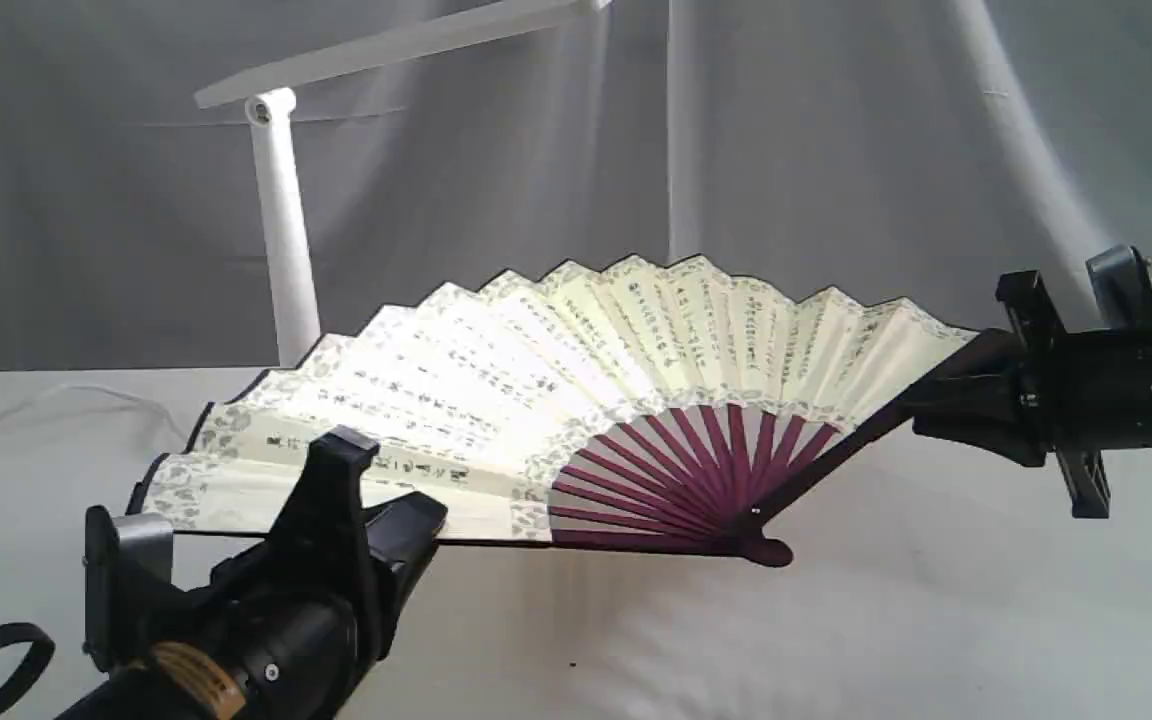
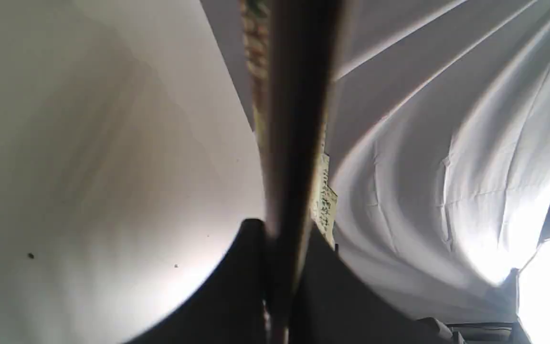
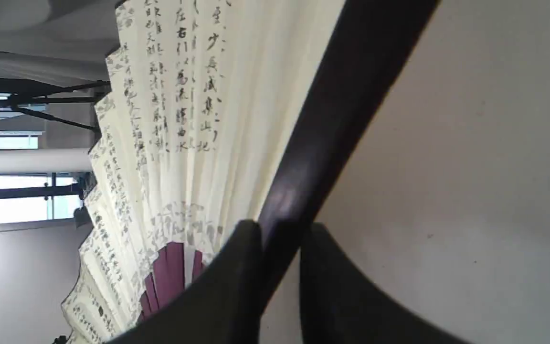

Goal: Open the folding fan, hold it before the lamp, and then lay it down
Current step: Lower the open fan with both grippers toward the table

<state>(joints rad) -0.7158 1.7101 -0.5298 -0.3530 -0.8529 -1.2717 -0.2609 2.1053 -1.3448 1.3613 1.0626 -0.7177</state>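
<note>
White lamp [image 1: 281, 230] — lower post behind folding fan [image 1: 536, 370].

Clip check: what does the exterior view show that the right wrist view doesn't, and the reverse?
Exterior only: the white desk lamp with slim post, the black left gripper, the rounded maroon pivot. Right wrist only: bright window panes with dark frames. Both: the cream pleated paper fan with black calligraphy, spread open, and the black right gripper shut on its dark wooden guard.
</note>
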